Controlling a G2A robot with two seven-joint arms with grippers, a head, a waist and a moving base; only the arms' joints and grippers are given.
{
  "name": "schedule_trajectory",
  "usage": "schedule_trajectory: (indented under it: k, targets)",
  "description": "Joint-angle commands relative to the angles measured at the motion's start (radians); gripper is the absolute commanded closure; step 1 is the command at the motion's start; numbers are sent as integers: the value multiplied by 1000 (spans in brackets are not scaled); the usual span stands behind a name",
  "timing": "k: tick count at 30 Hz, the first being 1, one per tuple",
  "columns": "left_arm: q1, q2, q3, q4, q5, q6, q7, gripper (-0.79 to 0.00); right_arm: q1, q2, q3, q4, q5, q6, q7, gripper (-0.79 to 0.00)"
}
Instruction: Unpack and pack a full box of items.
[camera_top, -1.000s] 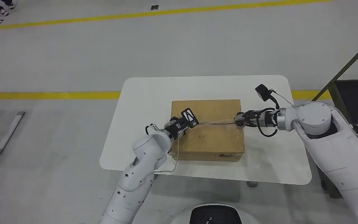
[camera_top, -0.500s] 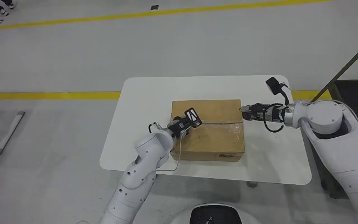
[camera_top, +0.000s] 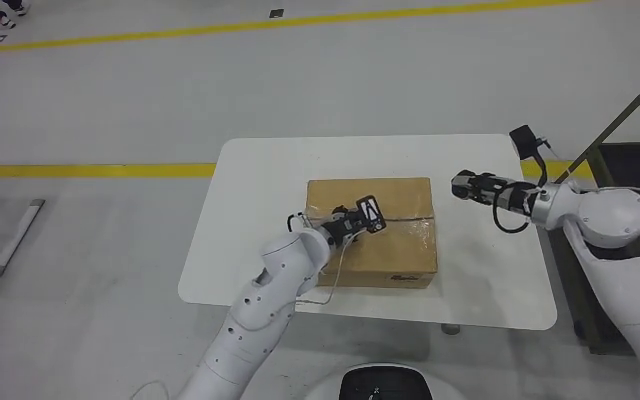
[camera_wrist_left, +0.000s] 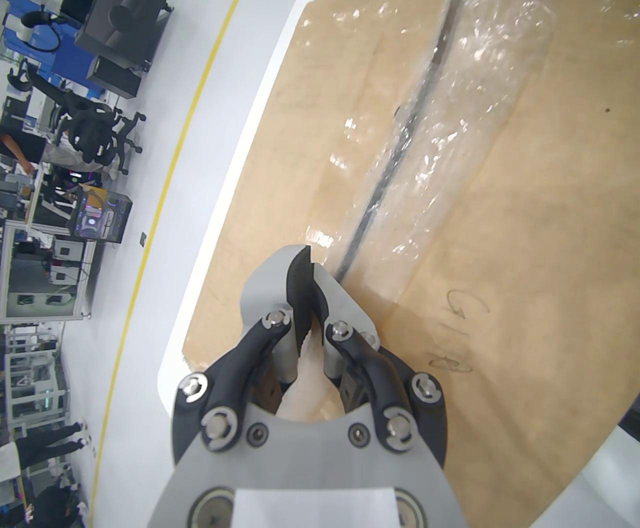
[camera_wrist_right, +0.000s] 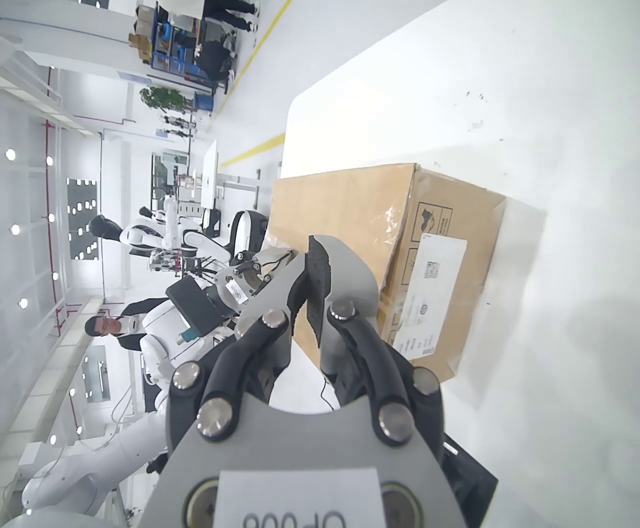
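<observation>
I've got left gripper low over the box seam, pinching pale tape. Right gripper is beside the box, fingers closed.

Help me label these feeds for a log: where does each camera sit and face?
Top view: above the arms, facing down at the table and box; left arm and right arm show.
Left wrist view: on the left wrist, facing along the box's taped top; left jaws, shut, in front.
Right wrist view: on the right wrist, facing the box's labelled end; right jaws, shut, with the left arm beyond.
Shared: all three show box and table.
</observation>
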Motion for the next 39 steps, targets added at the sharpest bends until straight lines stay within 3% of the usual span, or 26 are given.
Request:
schedule_trajectory:
  k: [1,12,13,14,15,16,22,27,32,39]
  targets:
    - [-19,-9,29,12,-2,-3,9,0,-21,3,16,-12,0,-12,-17,0]
    - [-87,-54,139,66,-15,13,45,0,-125,14,109,-65,8,-124,-126,0]
    - [-88,-55,137,68,-17,21,42,-31,-134,14,114,-70,9,-135,-138,0]
    - [-87,-56,130,65,-24,32,39,-234,-143,14,118,-75,12,-149,-151,0]
    - [-85,-56,121,59,-29,41,36,-606,-150,14,120,-82,10,-163,-163,0]
    - [-82,-54,111,49,-28,44,30,-785,-158,13,122,-87,10,-178,-178,0]
    - [-12,-25,-33,-66,-43,89,-37,-785,-199,7,96,-120,-19,-297,-263,0]
    - [106,8,-184,-221,-19,112,-108,-785,-221,-3,12,-150,-125,-373,-354,0]
    - [243,36,-318,-377,28,128,-156,-785,-212,-22,-127,-170,-206,-401,-407,0]
    - [376,54,-438,-479,73,183,-164,-785,-182,-57,-329,-195,-409,-367,-567,0]
